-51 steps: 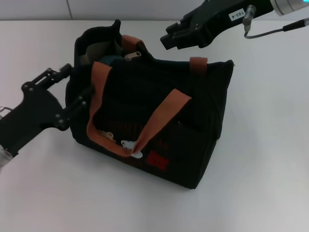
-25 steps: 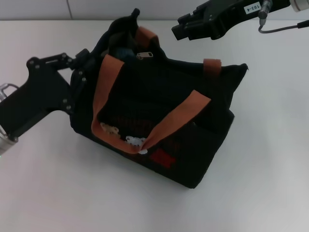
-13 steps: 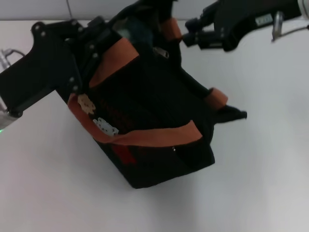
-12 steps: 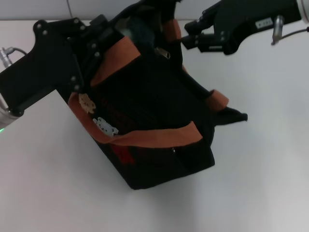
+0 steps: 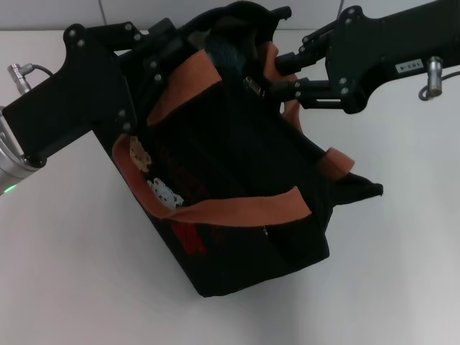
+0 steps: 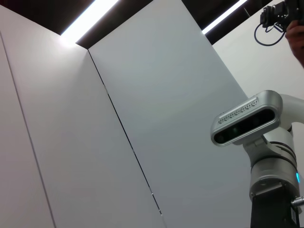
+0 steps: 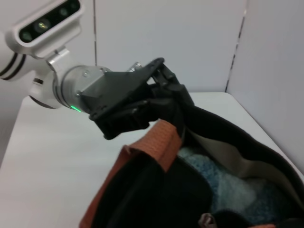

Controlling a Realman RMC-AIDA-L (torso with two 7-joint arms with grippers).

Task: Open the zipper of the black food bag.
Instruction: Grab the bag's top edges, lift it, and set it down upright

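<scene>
The black food bag (image 5: 237,180) stands tipped on the white table, its left end raised and its orange-brown handles (image 5: 237,208) hanging across the front. My left gripper (image 5: 162,57) is shut on the fabric at that raised end; the right wrist view shows the left gripper (image 7: 159,95) clamped on the rim. The zipper runs along the top, and its small metal pull tab (image 5: 253,87) lies near the partly open mouth. My right gripper (image 5: 284,75) hovers open just right of the tab. Blue cloth (image 7: 223,185) shows inside the bag (image 7: 156,199).
The white table (image 5: 72,273) spreads around the bag, with a white wall behind it. The right arm's metal connector and cable (image 5: 433,75) hang at the far right. The left wrist view holds wall panels and the right arm's wrist camera, with a person's hand at the top right.
My left gripper has lifted the bag's left end, tipping the bag toward the right. My right gripper has shifted right, close to the pull tab.
</scene>
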